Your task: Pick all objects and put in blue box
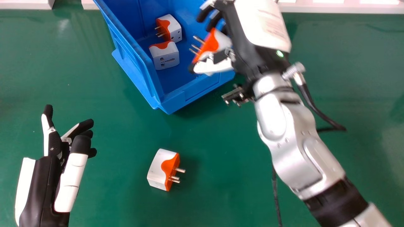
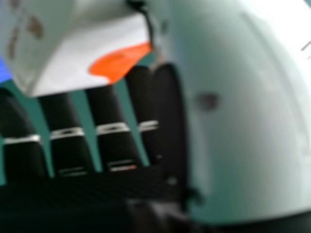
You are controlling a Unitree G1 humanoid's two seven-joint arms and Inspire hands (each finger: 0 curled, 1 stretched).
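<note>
In the head view my right hand (image 1: 243, 47) is over the right part of the blue box (image 1: 142, 63), its fingers and thumb curled round a white and orange plug adapter (image 1: 215, 44) with its pins pointing left. The right hand view has the held adapter (image 2: 97, 58) against the fingers of my right hand (image 2: 109, 141). Two more adapters, one (image 1: 172, 26) behind the other (image 1: 165, 56), lie inside the box. Another adapter (image 1: 161, 168) rests on the green table, pins to the right. My left hand (image 1: 63, 160) is at the left, open and holding nothing.
The green table (image 1: 104, 195) spreads around the box. A white rail (image 1: 341, 7) runs along the table's far edge. A black cable (image 1: 318, 110) hangs from the right wrist, and my silver right forearm (image 1: 303, 151) crosses the table's right side.
</note>
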